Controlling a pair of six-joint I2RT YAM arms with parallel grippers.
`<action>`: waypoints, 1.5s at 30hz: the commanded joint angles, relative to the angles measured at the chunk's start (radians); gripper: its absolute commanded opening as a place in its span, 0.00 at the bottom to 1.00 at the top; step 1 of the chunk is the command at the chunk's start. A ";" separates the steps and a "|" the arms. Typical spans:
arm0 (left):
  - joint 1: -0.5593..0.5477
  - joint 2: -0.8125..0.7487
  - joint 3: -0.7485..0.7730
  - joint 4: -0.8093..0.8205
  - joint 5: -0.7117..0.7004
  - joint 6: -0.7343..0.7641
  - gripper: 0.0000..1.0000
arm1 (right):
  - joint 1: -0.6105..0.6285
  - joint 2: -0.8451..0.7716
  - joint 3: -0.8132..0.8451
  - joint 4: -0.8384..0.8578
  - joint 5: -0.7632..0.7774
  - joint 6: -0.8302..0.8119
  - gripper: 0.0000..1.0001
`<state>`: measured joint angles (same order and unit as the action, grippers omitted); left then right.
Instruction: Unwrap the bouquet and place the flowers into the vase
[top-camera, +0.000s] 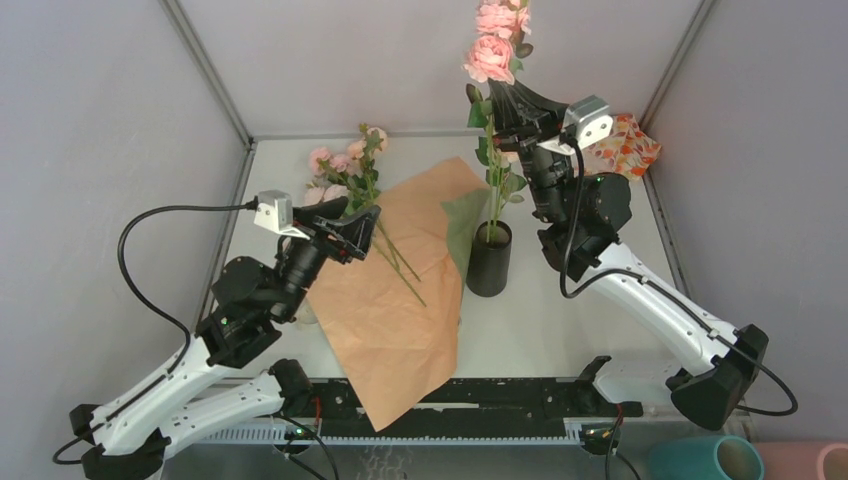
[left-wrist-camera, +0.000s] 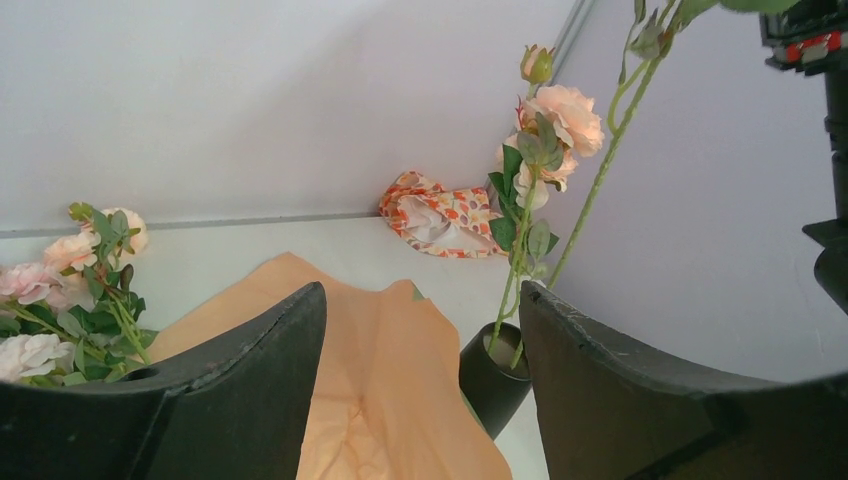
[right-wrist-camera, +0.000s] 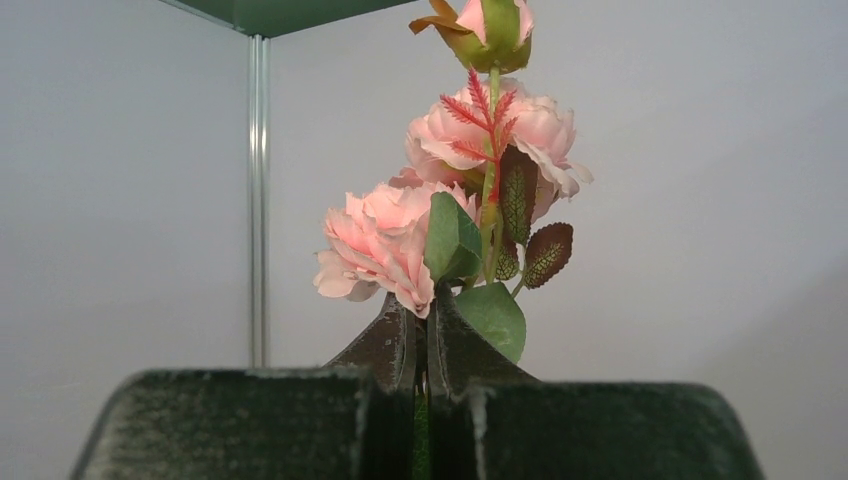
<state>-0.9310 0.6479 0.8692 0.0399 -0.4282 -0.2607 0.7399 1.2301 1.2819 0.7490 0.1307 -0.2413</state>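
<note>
**petal_pusher:** The right arm's pincer (right-wrist-camera: 421, 328) is pinching a long-stemmed pink rose with green leaves (top-camera: 490, 55), jaws pressed tight on the stem. It's holding it high over the plain matte black cylinder vase (top-camera: 488, 265). The vase is standing on the white table (top-camera: 570, 310), just beside the edge of the spread-out orange-brown and sage-green paper wrap (top-camera: 390, 310). The stem's foot seems to be inside the rim already. How would you be finishing this?

**yam_fan:** I'd be lowering it straight down with the stem upright. A peach rose stem (left-wrist-camera: 560, 110) looks to be standing in there too (the left wrist view shows it best). So I'd be sliding this one in alongside, not onto its leaves. I'm guessing the vase is light and a tall stem could lever it over, so I'd only be letting go once the foot is resting on the bottom.

**petal_pusher:** And the left one?

**yam_fan:** The left pincer (left-wrist-camera: 422, 300) is hanging spread wide and empty above the paper. It's near the bunch of pink and cream roses (top-camera: 345, 170) lying at the paper's far edge, so it's well placed for the next pick.
</note>
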 joint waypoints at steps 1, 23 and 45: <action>0.004 0.000 -0.007 0.018 -0.013 0.018 0.75 | -0.005 -0.046 -0.061 0.044 0.020 -0.023 0.00; 0.031 0.098 0.036 -0.032 -0.053 -0.045 0.78 | 0.241 -0.117 -0.439 0.163 0.391 -0.196 0.00; 0.637 0.698 0.286 -0.437 0.377 -0.626 0.66 | 0.281 -0.276 -0.544 -0.135 0.480 -0.037 0.06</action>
<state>-0.3542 1.1629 1.0458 -0.3195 -0.2173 -0.7895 1.0065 0.9871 0.7376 0.6487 0.6102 -0.3271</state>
